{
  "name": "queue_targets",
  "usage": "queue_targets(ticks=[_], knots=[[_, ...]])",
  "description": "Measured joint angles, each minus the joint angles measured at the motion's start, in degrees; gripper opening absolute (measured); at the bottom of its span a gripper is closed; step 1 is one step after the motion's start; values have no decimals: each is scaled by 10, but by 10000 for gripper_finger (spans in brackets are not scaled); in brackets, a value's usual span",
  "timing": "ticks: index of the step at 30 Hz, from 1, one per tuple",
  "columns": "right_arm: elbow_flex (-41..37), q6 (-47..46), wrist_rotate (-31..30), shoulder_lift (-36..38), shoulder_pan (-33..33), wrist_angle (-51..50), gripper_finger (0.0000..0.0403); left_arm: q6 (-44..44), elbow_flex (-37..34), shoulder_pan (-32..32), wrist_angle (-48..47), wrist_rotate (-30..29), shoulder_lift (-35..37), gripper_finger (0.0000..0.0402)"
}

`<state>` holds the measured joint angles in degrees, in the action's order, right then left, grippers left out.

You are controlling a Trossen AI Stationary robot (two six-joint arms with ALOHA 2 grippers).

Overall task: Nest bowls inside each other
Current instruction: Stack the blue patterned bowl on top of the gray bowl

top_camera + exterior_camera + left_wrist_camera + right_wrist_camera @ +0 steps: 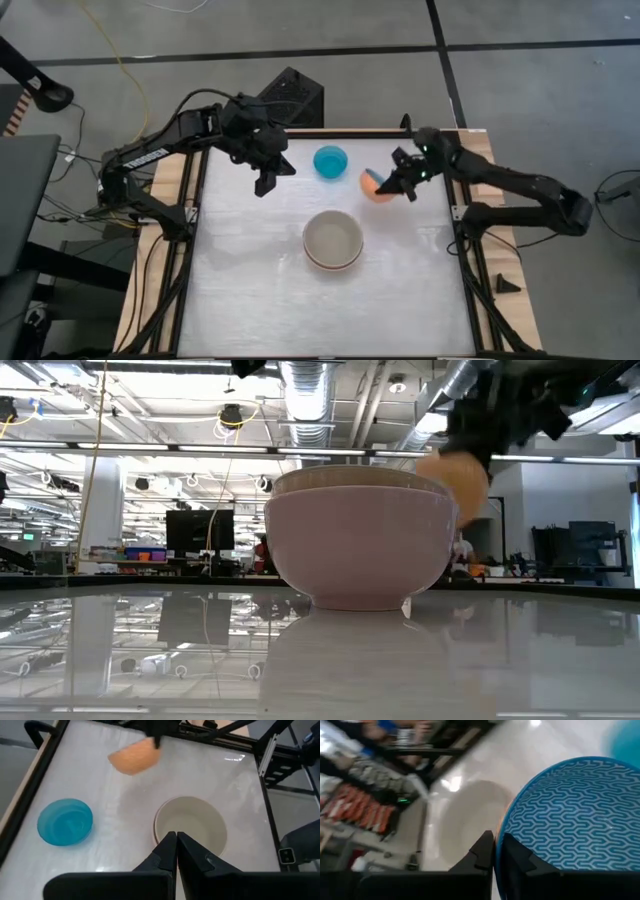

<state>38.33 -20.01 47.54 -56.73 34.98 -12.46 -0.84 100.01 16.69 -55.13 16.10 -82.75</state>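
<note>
A grey-beige bowl (332, 238) sits nested in a pale pink bowl (360, 560) at the table's middle. A small light blue bowl (330, 160) stands on its base toward the far edge. A small bowl (374, 185), orange outside and teal zigzag inside (570, 815), hangs in the air right of the blue one, with my right gripper (404, 185) shut on it. My left gripper (268, 181) hovers shut and holding nothing, left of the blue bowl; in the left wrist view its fingers (176, 845) point toward the stack. My right gripper pinches the small bowl's rim (498, 832), one finger on the patterned inside (515, 854) and one on the orange outside (481, 852). It comes at the rim from the table's right, slanting slightly down. The bowl is lifted clear of the table (455, 478) and tipped on its side.
A black box (292, 97) stands on the floor beyond the table's far edge. A raised frame (190, 250) runs along the table's sides. Bare white tabletop (320, 315) lies between the stack and the near edge.
</note>
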Motion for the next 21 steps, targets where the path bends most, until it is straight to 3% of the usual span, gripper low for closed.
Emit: queue_targets(ticks=[3, 10, 16, 21], knots=[[0, -77, -13, 21, -83, 79, 46, 17, 0, 12, -4, 3, 14, 0], [4, -183, -184, -9, -280, 282, 46, 46, 0, 76, -26, 11, 101, 0], [97, -131, -304, -115, -393, 179, 46, 48, 0, 123, -62, 33, 177, 0], [270, -43, -379, -238, -456, 0, 46, 52, 0, 133, -115, 31, 222, 0]])
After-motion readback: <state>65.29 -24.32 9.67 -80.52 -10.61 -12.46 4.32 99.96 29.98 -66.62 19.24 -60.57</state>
